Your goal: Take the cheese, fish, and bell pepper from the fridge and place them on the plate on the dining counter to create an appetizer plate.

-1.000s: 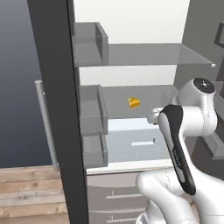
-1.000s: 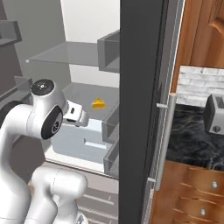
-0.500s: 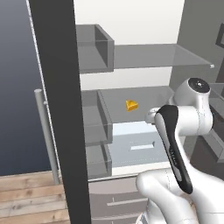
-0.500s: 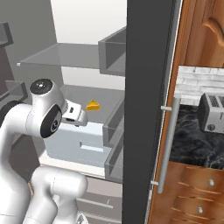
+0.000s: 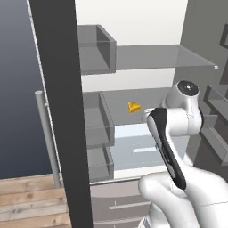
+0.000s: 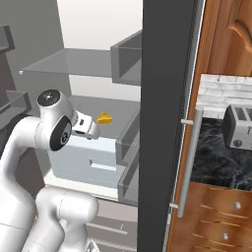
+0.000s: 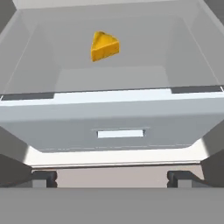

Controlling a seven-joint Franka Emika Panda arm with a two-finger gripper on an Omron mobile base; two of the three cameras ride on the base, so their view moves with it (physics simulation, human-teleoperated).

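Sitting alone on a grey shelf [image 7: 113, 76] inside the open fridge [image 5: 133, 58], the cheese [image 7: 104, 45] is a small yellow-orange wedge, resting toward the back of that shelf with its point turned away from me; it also shows in the left base view [image 5: 134, 107] and the right base view [image 6: 104, 118]. Just below the shelf's front edge is a pale drawer [image 7: 118, 129] with a slim white handle slot in its face. My gripper [image 7: 111, 177] hangs in front of that drawer, lower than the cheese and well apart from it, with my fingertips [image 7: 43, 178] spread wide and nothing between them. From the right base view my hand [image 6: 85, 126] reaches in toward the shelf, just short of the wedge. The fridge's dark door [image 6: 165, 123] stands open at my right with its long grey bar handle [image 6: 189, 162], and beyond it a toaster [image 6: 238, 127] stands on a dark marbled counter [image 6: 216, 165].
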